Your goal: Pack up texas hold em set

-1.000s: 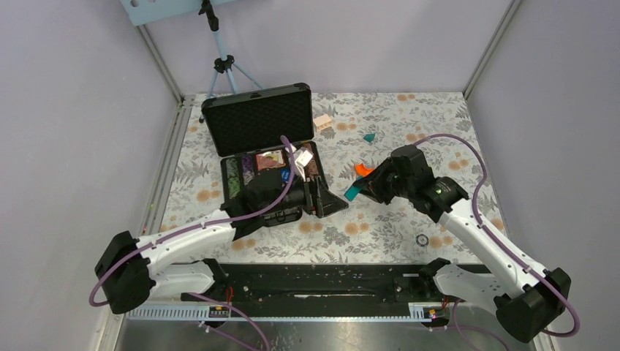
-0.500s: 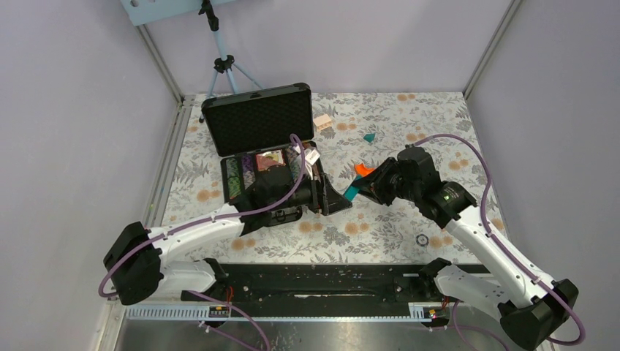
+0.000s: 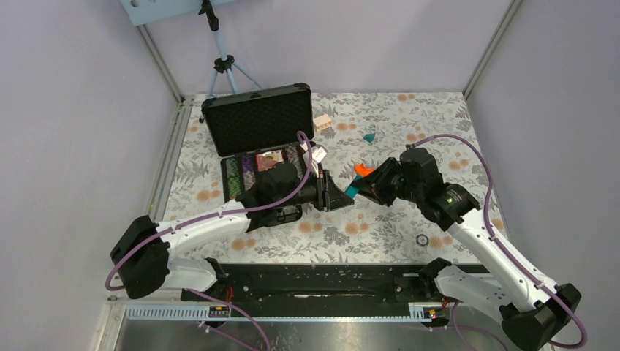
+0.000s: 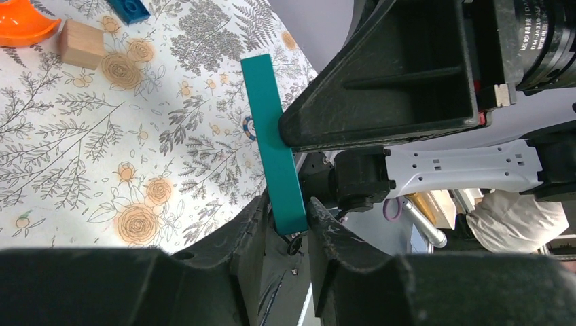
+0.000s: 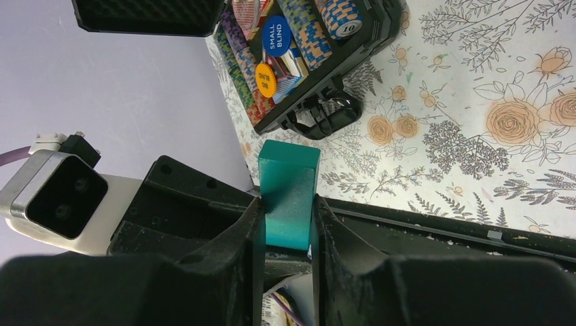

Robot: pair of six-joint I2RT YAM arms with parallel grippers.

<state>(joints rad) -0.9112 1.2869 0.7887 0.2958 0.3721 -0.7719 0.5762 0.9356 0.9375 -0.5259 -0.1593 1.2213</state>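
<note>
The black briefcase [image 3: 257, 117] of the texas hold em set lies open at the back left, its tray [image 3: 235, 191] holding rows of striped chips [image 5: 309, 30] and a blue disc [image 5: 276, 35]. Right of the case, a teal block [image 3: 352, 192] hangs above the table between both grippers. My right gripper [image 5: 288, 217] is shut on one end of the teal block [image 5: 289, 193]. My left gripper [image 4: 288, 214] is closing on the other end of the teal block [image 4: 272, 136], its fingers not yet against both faces. In the top view the left gripper [image 3: 338, 196] faces the right gripper [image 3: 363, 188].
An orange curved block [image 3: 363, 170] lies just behind the grippers. A wooden block [image 3: 322, 121] and a small teal piece [image 3: 370, 137] sit farther back. A small ring [image 3: 422, 239] lies near the right arm. A tripod [image 3: 221, 66] stands behind the case.
My left arm moved slightly beside the teal block and its jaws began closing on it. The right gripper kept hold of the block, barely shifting.
</note>
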